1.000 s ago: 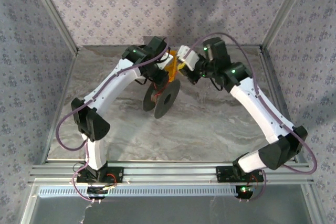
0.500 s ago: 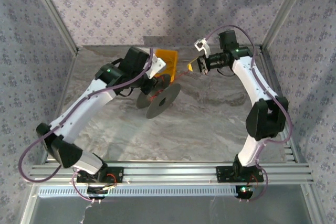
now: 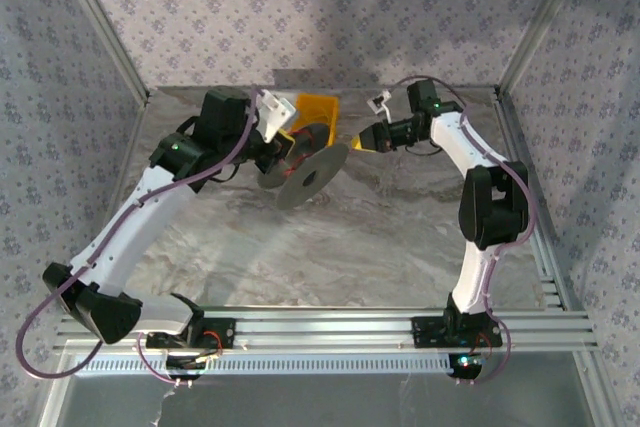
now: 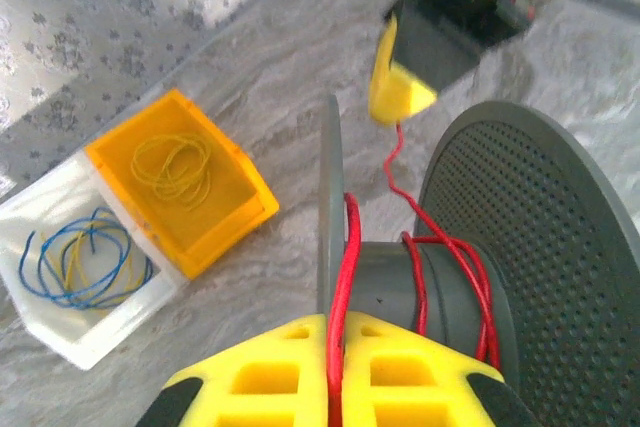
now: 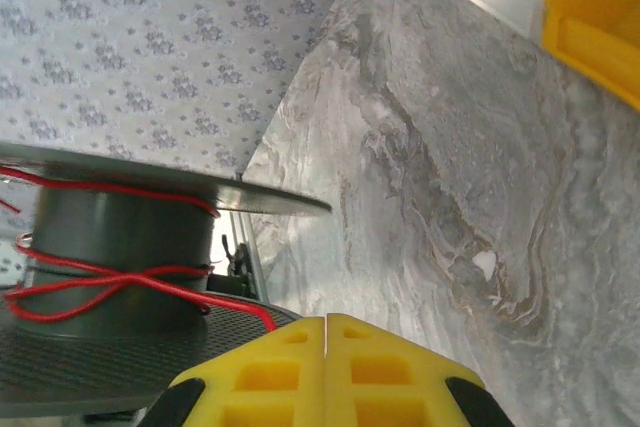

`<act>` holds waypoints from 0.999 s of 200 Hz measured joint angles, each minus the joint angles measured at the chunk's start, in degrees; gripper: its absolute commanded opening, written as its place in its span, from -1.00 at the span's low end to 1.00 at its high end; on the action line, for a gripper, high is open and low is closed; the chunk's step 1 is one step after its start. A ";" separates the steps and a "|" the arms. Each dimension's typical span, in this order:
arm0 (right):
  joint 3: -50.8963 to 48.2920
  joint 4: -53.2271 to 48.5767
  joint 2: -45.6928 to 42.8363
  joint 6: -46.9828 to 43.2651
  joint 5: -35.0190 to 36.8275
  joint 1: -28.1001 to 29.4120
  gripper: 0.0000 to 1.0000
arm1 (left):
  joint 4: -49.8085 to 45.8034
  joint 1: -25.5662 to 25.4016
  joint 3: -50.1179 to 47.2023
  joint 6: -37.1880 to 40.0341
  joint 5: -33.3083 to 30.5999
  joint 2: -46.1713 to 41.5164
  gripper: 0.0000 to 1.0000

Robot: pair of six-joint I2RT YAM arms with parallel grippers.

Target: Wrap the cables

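Nearest in, a ribbed aluminium rail [image 3: 320, 327] carries two arms in white and black, the left arm [image 3: 150, 197] and the right arm [image 3: 490, 207]. Past the bases spreads the worktop [image 3: 400, 237], smooth, grey and veined like marble.

Further back, between the arms, there's one spool [image 3: 305, 175], dark grey and tilted. Its lower rim hangs clear of the worktop. It has two round flanges. The plain flange [image 4: 330, 197] is thin and edge-on to the left wrist camera, and the dotted flange [image 4: 540, 247] is peppered with tiny holes. A smooth round hub [image 4: 390, 292] joins them. One cable [image 4: 350, 247], thin, red and glossy, crosses that hub in a few loose turns.

The left end effector [image 4: 333, 332] has blocky yellow fingers with square pockets. They're pressed together on the plain flange's rim, with a red strand running down the same seam.

From the hub the cable runs off to the right end effector [image 5: 326, 332]. Its yellow fingers are pinched tight with no gap, and the cable leads right into them.

At the back stand two bins, side by side and touching. The yellow bin [image 4: 240, 222] is translucent and rectangular and holds one coil of yellow wire. The white bin [image 4: 110, 332] holds loops of blue and yellow wire.

Behind it all is wallpaper [image 3: 300, 7] with a small flower print.
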 measured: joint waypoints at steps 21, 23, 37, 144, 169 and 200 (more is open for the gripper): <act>-3.17 4.37 -0.15 4.46 0.02 0.24 -1.00 | 5.40 2.89 -2.16 -4.09 4.59 -0.72 -1.00; -3.45 4.90 -0.22 4.74 0.09 0.31 -1.00 | 5.75 3.02 -2.29 -4.39 4.85 -0.76 -1.00; -5.64 8.63 -0.52 7.61 2.14 0.37 -1.00 | 9.64 4.63 -3.39 -8.11 7.96 -0.98 -1.00; -12.72 20.04 -10.14 16.79 13.77 2.25 -1.00 | 28.85 5.44 -5.66 -24.37 12.81 -1.92 -1.00; -12.70 16.22 -13.81 14.88 17.73 1.38 -1.00 | 22.03 5.42 -3.32 -22.86 9.20 -0.76 -1.00; -13.16 12.37 -21.00 13.31 24.87 0.79 0.98 | 12.11 5.42 1.90 -20.83 1.27 2.69 -1.00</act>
